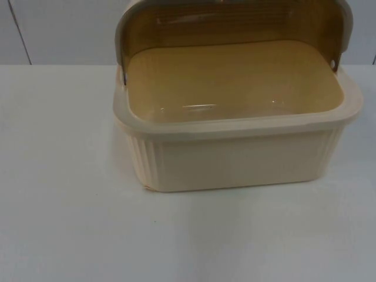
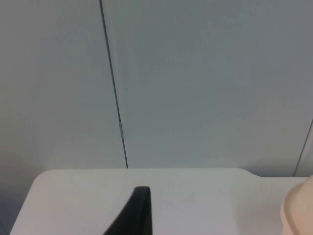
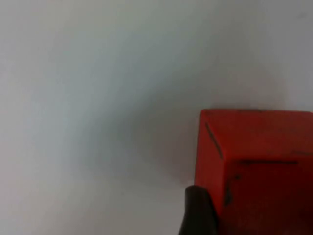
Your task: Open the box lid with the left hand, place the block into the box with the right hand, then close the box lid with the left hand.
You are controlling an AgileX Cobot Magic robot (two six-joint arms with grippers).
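So the first step looks done: the lid [image 1: 235, 23] is swung up and back at the 12 o'clock side of the box [image 1: 235, 158], and the tan inside is bare, no block in there yet.

Nearest thing to the right wrist camera is the red block [image 3: 254, 166], pressed right against the right gripper's [image 3: 230, 215] black fingertip [image 3: 198, 210]. Pale surface behind it. I'd guess the block is clamped, but honestly I can't tell from this.

Left gripper [image 2: 142, 220] is off over the white table [image 2: 98, 191], with the box's cream edge out at about 3 o'clock from its fingertip and the grey wall [image 2: 195, 83] beyond. Can't tell if it's open or closed; seems to be waiting.

Left to do: drop the block in, then shut the lid.
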